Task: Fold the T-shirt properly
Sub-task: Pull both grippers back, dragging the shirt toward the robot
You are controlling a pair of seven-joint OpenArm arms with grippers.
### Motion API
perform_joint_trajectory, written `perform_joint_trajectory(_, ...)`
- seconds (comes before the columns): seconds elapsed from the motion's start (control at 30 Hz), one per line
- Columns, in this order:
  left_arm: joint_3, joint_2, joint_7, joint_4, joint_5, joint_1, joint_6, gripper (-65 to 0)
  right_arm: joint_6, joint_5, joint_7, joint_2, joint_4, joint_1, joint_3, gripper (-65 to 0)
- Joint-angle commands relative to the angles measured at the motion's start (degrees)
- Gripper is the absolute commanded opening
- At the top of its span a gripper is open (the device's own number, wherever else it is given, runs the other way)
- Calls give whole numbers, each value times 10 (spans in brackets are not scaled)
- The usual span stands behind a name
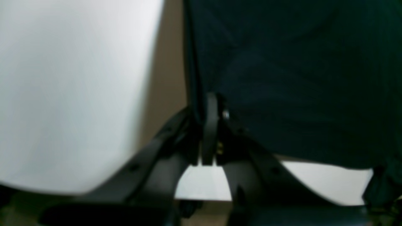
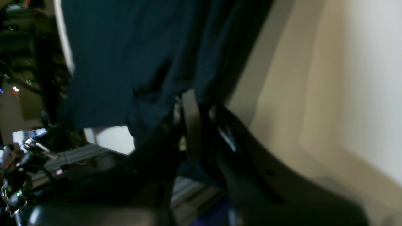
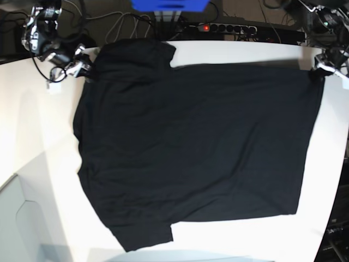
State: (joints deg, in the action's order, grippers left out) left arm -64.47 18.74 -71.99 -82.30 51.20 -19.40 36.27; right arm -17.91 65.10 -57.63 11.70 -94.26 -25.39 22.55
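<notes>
We find both claws, left (image 3: 318,70) and right (image 3: 87,68), clamped on the T-shirt (image 3: 191,147) top edge corners; bare table (image 3: 43,136) lies at frame left.

I am finding no readable text, label, brand, number or sign in any view. The T-shirt (image 3: 191,147) is showing only its plain black face, and both wrist views are coming through too blurred for lettering.
</notes>
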Motion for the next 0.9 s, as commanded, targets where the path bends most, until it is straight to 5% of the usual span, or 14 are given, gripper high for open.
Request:
perform_joint_trajectory(0.0, -10, 11, 3, -11, 5, -9, 3, -648, 3, 15, 8, 7, -15, -9, 15, -650)
perform_joint_trajectory(0.87, -22, 38, 3, -36, 2, -39, 3, -648, 3, 16, 2, -20, -144, -138, 135, -650)
